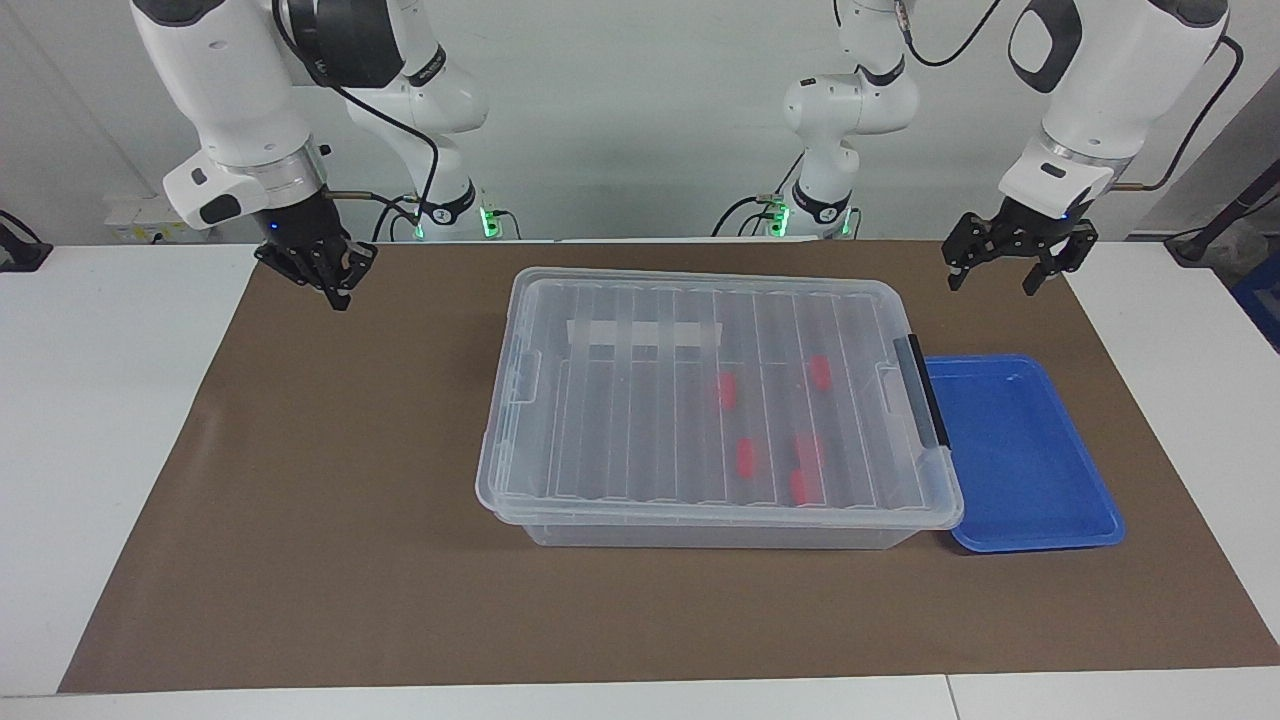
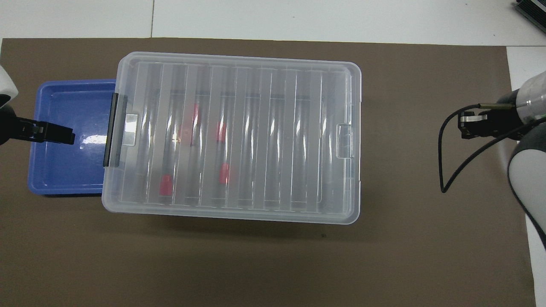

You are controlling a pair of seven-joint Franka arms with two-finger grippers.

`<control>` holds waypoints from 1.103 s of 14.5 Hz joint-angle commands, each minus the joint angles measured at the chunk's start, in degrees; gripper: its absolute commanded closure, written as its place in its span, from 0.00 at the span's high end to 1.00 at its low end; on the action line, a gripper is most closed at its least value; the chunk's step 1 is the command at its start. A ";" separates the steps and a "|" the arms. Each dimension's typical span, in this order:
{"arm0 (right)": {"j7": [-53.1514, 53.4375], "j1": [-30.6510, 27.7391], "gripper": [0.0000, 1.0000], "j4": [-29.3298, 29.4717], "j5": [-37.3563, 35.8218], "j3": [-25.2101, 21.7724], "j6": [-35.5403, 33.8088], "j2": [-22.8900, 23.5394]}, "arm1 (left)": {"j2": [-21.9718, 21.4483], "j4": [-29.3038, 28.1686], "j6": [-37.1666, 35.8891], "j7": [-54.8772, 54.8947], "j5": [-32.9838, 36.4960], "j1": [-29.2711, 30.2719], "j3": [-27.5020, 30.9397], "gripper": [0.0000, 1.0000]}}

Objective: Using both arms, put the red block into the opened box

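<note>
Box point(image 1: 610, 470): clear glossy plastic, ribbed lid.
Red blocks point(image 1: 745, 457): plastic.
Tray point(image 1: 1030, 470): blue glossy plastic.
Mat point(image 1: 330, 520): brown, matt.
My arms point(image 1: 240, 90): white smooth casing.

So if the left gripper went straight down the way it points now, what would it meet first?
Probably the blue tray, or the edge of the box beside it; the left gripper hangs open, and depth is hard to judge.

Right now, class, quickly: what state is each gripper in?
Left gripper: open, holding nothing, near the blue tray.
Right gripper: shut, holding nothing, over the mat at its own end.
</note>
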 commanded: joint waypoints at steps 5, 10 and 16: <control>1.09 -0.81 1.00 -0.20 -0.60 0.60 -2.11 -0.36 | -1.68 -1.79 0.52 -0.28 -0.81 0.14 0.15 1.00; 1.08 -0.81 1.00 -0.21 -0.60 0.60 -1.50 -0.54 | -1.68 -1.79 0.52 -0.28 -0.81 0.14 0.15 1.00; 1.08 -1.25 1.00 0.14 -0.42 0.51 -1.14 -0.45 | -1.68 -1.79 0.52 -0.28 -0.81 0.14 0.15 1.00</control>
